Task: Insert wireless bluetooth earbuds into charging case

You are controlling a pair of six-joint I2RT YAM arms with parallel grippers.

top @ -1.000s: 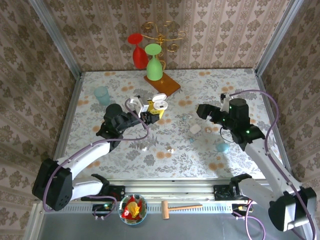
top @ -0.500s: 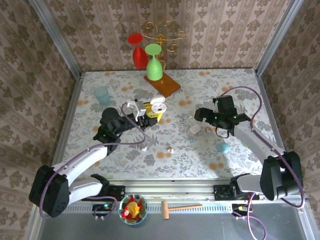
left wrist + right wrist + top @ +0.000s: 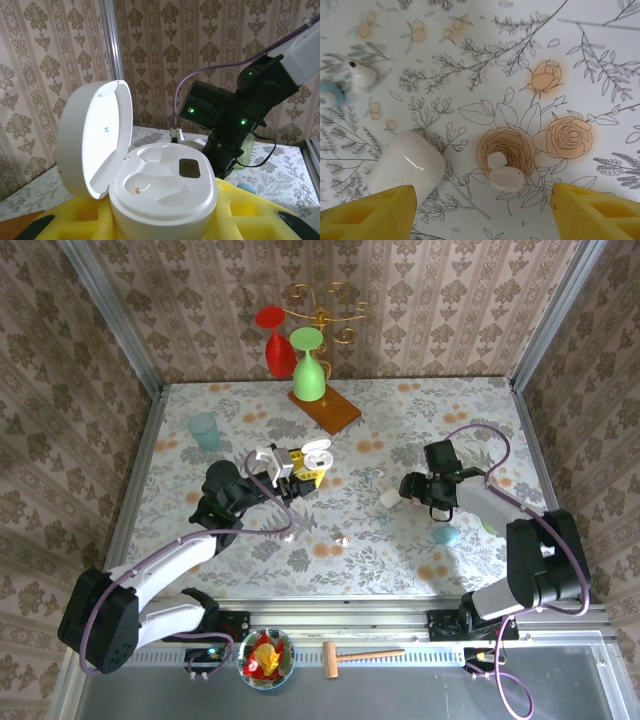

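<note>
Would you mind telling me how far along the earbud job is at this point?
Done: the left gripper holds the charging case open, both wells empty. In hand: the open right gripper straddles one earbud on the table. Left: grasp it, seat it, then another loose earbud.

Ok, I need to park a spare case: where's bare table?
Bare: the far right corner of the table, beyond the right gripper, and the near strip by the arm bases. Crowded: the middle: closed case, loose earbuds, open case in the left gripper.
</note>
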